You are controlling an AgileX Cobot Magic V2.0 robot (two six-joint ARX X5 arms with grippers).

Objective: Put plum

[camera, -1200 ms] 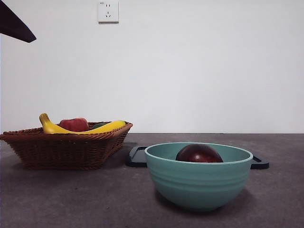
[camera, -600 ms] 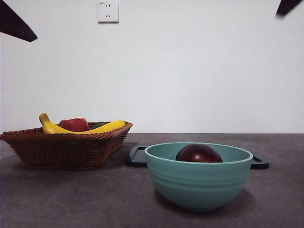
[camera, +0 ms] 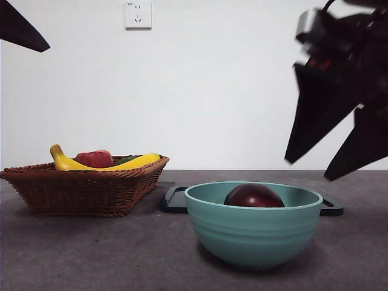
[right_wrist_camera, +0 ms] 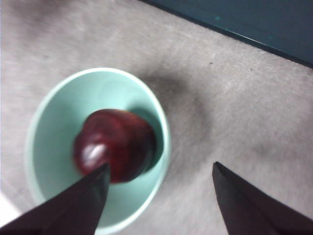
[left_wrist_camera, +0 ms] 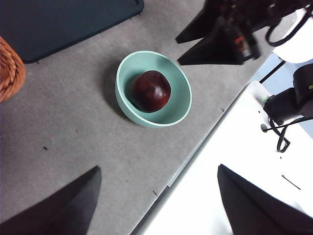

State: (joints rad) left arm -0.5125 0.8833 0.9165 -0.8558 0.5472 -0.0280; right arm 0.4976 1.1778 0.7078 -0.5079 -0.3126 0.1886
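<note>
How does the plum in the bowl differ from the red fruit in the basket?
The plum is dark maroon and lies alone in the teal bowl; the red fruit is brighter red and sits among bananas in the wicker basket. Both are rounded with shiny skin.

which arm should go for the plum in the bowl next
Right, probably. The right claw hangs open just above and beside the green bowl, with the plum directly under its wrist camera. The left claw is open too, but sits high and well off to the side.
</note>
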